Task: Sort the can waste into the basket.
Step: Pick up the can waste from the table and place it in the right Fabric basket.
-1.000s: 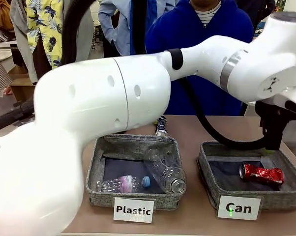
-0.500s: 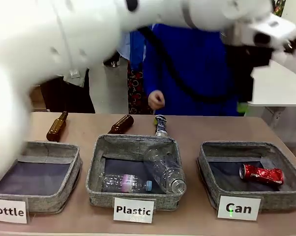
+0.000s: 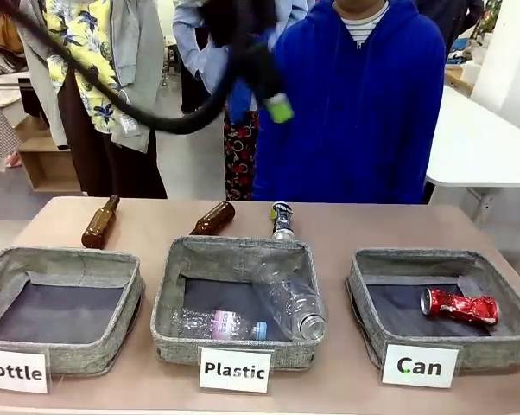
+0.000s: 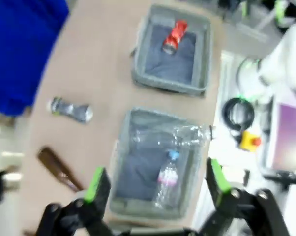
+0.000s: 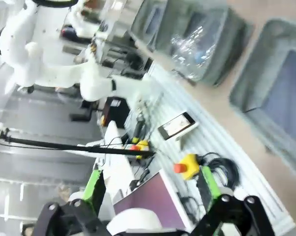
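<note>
Lifting the left gripper [image 4: 155, 179] high off the table [image 3: 346, 226], spread and empty, with the right gripper [image 5: 150, 187] spread too; leaving the red crushed can [image 3: 459, 306] inside the Can basket [image 3: 415, 256]; still needing the dark crushed can [image 3: 282, 220] by the table's far edge.

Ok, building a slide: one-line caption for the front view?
Red can lies in the Can basket; dark can lies on the table behind the Plastic basket.
</note>
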Controlling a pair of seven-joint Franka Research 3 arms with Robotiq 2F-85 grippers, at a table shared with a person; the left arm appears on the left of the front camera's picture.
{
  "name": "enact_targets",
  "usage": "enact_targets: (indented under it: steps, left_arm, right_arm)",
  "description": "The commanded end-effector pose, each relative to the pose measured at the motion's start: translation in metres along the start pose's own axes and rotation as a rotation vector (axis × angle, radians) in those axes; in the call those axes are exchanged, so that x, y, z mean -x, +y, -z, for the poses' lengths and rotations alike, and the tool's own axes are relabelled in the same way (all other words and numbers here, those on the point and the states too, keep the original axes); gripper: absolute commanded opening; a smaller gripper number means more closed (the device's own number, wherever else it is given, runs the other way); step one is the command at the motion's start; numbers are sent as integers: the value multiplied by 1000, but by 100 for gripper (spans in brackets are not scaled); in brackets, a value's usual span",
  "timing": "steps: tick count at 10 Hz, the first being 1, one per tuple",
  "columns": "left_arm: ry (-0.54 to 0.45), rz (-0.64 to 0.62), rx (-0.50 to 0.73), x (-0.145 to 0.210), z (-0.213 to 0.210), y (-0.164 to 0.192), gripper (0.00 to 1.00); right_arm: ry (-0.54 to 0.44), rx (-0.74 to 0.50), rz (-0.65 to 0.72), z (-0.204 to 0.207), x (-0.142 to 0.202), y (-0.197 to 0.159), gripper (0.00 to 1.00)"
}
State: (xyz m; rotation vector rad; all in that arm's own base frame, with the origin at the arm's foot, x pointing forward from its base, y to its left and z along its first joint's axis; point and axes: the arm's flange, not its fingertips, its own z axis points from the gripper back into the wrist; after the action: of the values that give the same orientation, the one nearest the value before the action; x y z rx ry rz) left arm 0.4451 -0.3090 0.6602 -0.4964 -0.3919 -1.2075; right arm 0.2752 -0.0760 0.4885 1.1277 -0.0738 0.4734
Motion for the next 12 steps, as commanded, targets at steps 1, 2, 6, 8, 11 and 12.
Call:
enact_targets:
  steps: [1, 2, 6, 8, 11, 12]
  left_arm:
    - [-184, -170, -1, 211, -19, -19, 100]
    - [-246, -251, 10, 244, -26, -10, 100]
    - [-655, -727, 225, 438, 10, 31, 100]
    - [-833, -754, 322, 516, 38, 19, 100]
    - [-738, -790, 278, 505, 16, 32, 100]
    - [-738, -790, 278, 505, 16, 32, 100]
  right_arm:
    - [91, -88, 56, 29, -15, 4, 100]
    - [165, -167, 50, 40, -17, 5, 100]
    - [6, -253, 219, 62, -32, -23, 100]
    - [-148, -120, 189, 57, -36, -37, 100]
    - [35, -228, 177, 54, -31, -33, 100]
    - [35, -228, 177, 54, -31, -33, 100]
